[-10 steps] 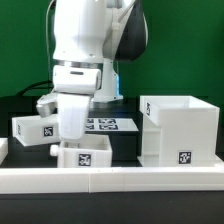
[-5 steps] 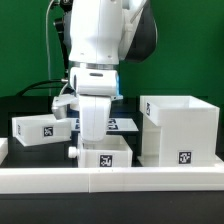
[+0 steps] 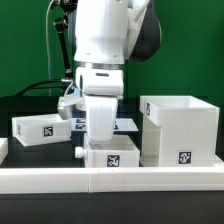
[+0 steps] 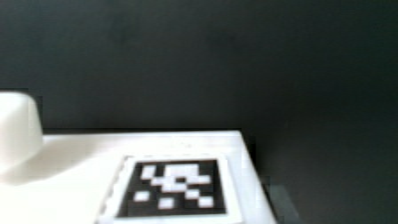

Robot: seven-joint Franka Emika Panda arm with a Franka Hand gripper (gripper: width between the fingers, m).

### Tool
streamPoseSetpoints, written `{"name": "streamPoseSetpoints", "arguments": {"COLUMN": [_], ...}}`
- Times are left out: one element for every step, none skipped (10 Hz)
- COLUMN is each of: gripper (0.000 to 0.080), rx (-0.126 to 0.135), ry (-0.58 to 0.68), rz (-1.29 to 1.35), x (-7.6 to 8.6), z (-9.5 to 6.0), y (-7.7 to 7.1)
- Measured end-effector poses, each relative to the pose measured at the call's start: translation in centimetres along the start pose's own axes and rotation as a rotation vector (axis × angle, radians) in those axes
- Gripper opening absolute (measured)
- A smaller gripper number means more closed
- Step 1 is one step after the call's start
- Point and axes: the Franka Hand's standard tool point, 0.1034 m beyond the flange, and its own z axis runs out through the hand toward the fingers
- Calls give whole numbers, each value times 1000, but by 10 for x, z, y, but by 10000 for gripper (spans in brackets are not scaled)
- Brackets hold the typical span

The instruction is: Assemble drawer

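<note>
The large boxy shell (image 3: pixel 180 130) stands on the exterior view's right, open side up, with a tag on its front. One small knobbed tray (image 3: pixel 111 157) sits just to its left, knob pointing away from the shell. My gripper (image 3: pixel 103 143) reaches straight down into this tray and looks shut on its wall; the fingertips are hidden behind the tray's front wall. The wrist view shows the tray's white face with a tag (image 4: pixel 175 187) against the black table. The second small tray (image 3: pixel 40 128) lies at the exterior view's left.
The marker board (image 3: pixel 128 124) lies flat behind the held tray. The long white border rail (image 3: pixel 110 181) runs along the front edge of the table. The black table (image 4: pixel 214 60) fills the rest of the wrist view.
My gripper and the small tray have moved together toward the exterior view's right, closer to the shell. The shell and the other tray have not moved.
</note>
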Motion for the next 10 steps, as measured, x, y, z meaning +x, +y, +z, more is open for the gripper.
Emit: {"name": "streamPoseSetpoints", "arguments": {"gripper": [41,41,41,41,41,41,41,41,41,41], "rx": [-1,-4,-5,11,11,12,16,23,22,21], "ry": [3,5,5,5,5,5,8,9,11,10], "rz": [2,2,2,4,6,10,9,6,1,11], "x": [4,6,7,6,6,6,10,13,12,7], "z": [0,0,-1,0,0,1,0,-1,-2,-2], "y": [1,3,4,2,1,1,1,3,6,6]}}
